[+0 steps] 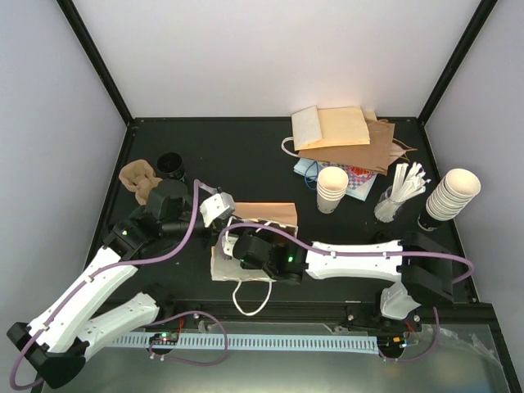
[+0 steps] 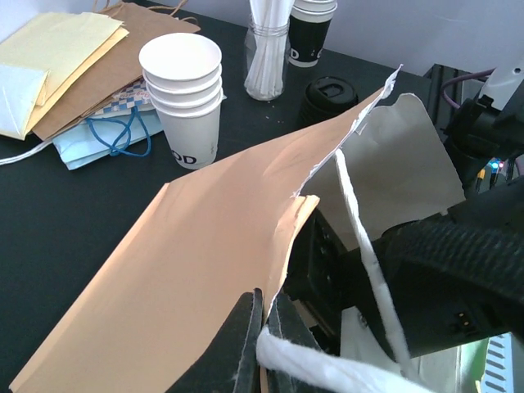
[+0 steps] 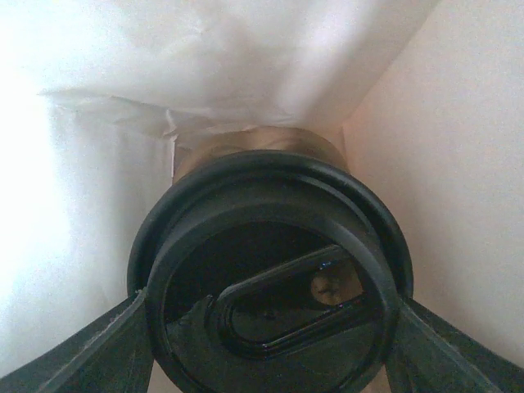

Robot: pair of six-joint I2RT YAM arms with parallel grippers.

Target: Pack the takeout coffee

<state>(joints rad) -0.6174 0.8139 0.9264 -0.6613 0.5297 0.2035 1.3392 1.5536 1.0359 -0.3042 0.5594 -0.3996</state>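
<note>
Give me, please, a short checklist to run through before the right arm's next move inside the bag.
1. The left pincer is shut on the rim of the brown paper bag: ok.
2. The bag's mouth is open wide enough for the right arm: ok.
3. The takeout coffee is inside the bag, with white lining all around it: ok.
4. The right pincer grips the coffee from both sides: ok.
5. The coffee stands on the bag's bottom and is safe to release: cannot tell; its base is hidden.
</note>
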